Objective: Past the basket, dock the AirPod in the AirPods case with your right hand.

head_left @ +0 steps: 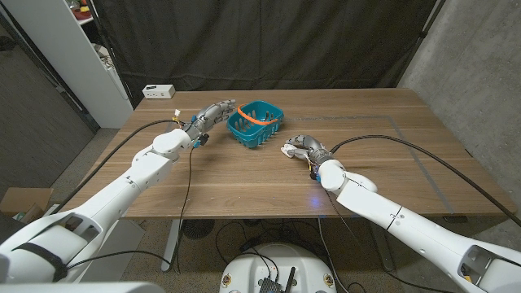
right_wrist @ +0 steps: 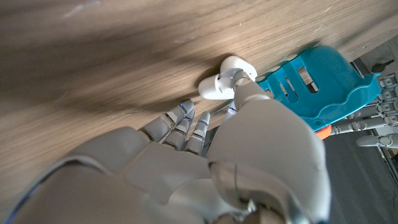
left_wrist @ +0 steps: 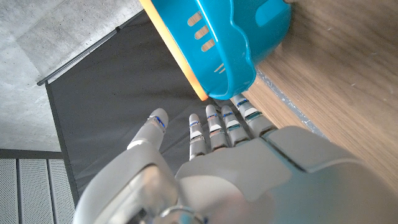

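The right hand (head_left: 302, 147), fingers curled over the open white AirPods case (right_wrist: 221, 84) at 4 o'clock from the basket (head_left: 255, 124), is still closing on it, while the left hand (head_left: 211, 114) waits open with fingers straight at the basket's 9 o'clock.

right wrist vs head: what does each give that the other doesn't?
Right wrist alone: close detail of the AirPods case, white, lid open, on the wood at the right hand's fingertips; whether it is gripped is unclear.
Head alone: the full wooden table, a white box at the far edge, and the left hand touching the blue basket.
Both: basket, right hand, case.
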`<state>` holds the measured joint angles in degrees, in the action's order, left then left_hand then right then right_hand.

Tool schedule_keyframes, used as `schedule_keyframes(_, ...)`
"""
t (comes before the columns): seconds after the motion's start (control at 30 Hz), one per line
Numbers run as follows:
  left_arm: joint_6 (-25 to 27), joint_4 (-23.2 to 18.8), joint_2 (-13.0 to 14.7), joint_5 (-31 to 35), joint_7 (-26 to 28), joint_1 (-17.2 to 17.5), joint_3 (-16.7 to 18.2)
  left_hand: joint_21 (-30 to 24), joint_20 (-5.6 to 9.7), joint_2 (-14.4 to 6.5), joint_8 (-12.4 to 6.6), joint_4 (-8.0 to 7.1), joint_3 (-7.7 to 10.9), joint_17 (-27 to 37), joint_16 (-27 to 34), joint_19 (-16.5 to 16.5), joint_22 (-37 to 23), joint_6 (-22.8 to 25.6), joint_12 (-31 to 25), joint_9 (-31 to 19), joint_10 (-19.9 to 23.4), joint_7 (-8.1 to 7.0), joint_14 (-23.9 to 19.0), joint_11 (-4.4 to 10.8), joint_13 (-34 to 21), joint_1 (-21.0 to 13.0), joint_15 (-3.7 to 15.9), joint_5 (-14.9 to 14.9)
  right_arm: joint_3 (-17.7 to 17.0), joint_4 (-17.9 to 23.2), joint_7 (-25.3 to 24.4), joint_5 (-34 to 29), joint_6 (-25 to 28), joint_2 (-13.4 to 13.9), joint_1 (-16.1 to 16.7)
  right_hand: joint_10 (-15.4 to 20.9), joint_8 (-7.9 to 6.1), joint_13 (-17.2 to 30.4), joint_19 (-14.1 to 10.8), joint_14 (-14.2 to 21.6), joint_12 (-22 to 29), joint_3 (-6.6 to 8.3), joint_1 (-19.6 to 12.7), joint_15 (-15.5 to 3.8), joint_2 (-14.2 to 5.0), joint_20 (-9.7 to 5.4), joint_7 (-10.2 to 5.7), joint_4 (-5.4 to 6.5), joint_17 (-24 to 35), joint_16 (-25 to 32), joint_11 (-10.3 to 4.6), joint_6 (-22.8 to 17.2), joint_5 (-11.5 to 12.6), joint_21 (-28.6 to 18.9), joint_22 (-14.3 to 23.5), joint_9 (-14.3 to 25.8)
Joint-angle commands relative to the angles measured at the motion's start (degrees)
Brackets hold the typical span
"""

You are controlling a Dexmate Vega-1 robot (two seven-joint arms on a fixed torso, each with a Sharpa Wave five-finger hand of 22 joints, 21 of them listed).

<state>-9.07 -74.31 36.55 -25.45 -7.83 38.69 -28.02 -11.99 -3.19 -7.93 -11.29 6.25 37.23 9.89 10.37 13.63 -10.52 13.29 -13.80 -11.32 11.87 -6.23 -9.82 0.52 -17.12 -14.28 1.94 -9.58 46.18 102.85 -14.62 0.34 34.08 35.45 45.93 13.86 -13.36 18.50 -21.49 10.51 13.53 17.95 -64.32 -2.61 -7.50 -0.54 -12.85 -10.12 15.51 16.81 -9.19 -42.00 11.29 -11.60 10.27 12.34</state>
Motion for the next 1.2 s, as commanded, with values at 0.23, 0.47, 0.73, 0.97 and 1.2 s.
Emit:
schedule_keyframes(0.23, 2.1, -1.7, 0.8, 1.9, 1.0, -0.1, -0.8, -0.1, 0.00, -0.3, -0.29, 0.06, 0.27, 0.1, 0.1, 0.0, -0.2, 0.3, -0.1, -0.1, -0.2, -0.01, 0.1, -0.07, -0.1, -0.5, 0.40, -0.5, 4.1, 0.7, 20.0, -3.8, -7.6, 11.5, -5.6, -1.4, 0.28, 0.2, 1.7, -2.5, -0.4, 2.19, -5.3, -9.80, -2.61, -2.61, 0.05, 0.34, 1.1, 0.2, -2.46, -1.2, 0.0, 0.2, 0.1, 0.0)
schedule_keyframes(0.47, 1.4, -1.1, 0.4, 2.0, 0.3, -0.5, -1.2, -0.1, -0.01, -0.3, -0.23, 0.06, 0.28, 0.1, 0.1, 0.0, -0.2, 0.2, -0.1, -0.1, -0.2, -0.10, 0.1, -0.03, -0.1, -0.5, 0.45, -0.5, 4.1, 0.4, 24.6, -7.0, -11.5, 13.3, -6.3, -1.6, 0.81, 0.2, 2.0, -3.0, -0.5, 2.40, -6.0, -10.10, -2.93, -2.92, 0.04, 0.77, 1.6, 0.3, -2.74, -0.6, 0.0, 0.1, 0.2, -0.1)
schedule_keyframes(0.73, 2.1, -1.4, 0.2, 2.3, 0.9, -0.6, -1.3, -0.1, -0.02, -0.3, -0.25, 0.06, 0.30, 0.1, 0.1, 0.0, -0.2, 0.3, -0.2, -0.1, -0.1, -0.06, 0.1, -0.08, -0.1, -0.5, 0.46, -0.5, 2.0, 0.5, 26.1, -7.6, -14.0, 13.2, -5.3, -0.7, 0.42, 0.3, 1.5, -2.5, -0.1, 2.36, -6.5, -10.14, -2.89, -3.44, 0.05, 1.20, 2.1, 0.9, -2.75, -2.4, -0.1, -0.4, 0.2, 0.0)
schedule_keyframes(0.97, 1.7, -0.3, -0.2, 2.2, 0.1, -1.1, -1.5, -0.1, -0.05, -0.3, -0.21, 0.09, 0.27, 0.1, 0.1, 0.0, -0.2, 0.3, -0.2, -0.1, -0.3, -0.11, 0.1, -0.02, -0.1, -0.5, 0.45, -0.5, 1.0, 1.4, 28.9, -8.0, -13.4, 13.8, -5.2, -2.4, 1.69, 0.3, 1.3, -3.5, -0.7, 1.62, -6.8, -10.03, -1.84, -3.26, 0.10, 1.20, 2.6, 0.9, -2.46, -0.1, -0.3, -0.6, 0.2, -0.1)
schedule_keyframes(1.2, 1.3, 0.4, -0.5, 2.2, 0.1, -1.3, -1.6, -0.1, -0.26, -0.1, -0.20, 0.13, 0.22, 0.1, 0.1, -0.1, -0.2, 0.3, -0.1, -0.1, -0.3, -0.22, 0.1, -0.04, -0.1, -0.5, 0.36, -0.5, 0.4, 1.8, 30.8, -8.5, -13.9, 14.3, -5.3, -4.6, 2.75, 0.4, 1.6, -4.7, -1.4, 0.94, -7.3, -10.01, -1.57, -3.22, 0.12, 1.17, 3.0, 0.7, -2.28, 3.9, -0.4, -0.6, 0.2, -0.2)
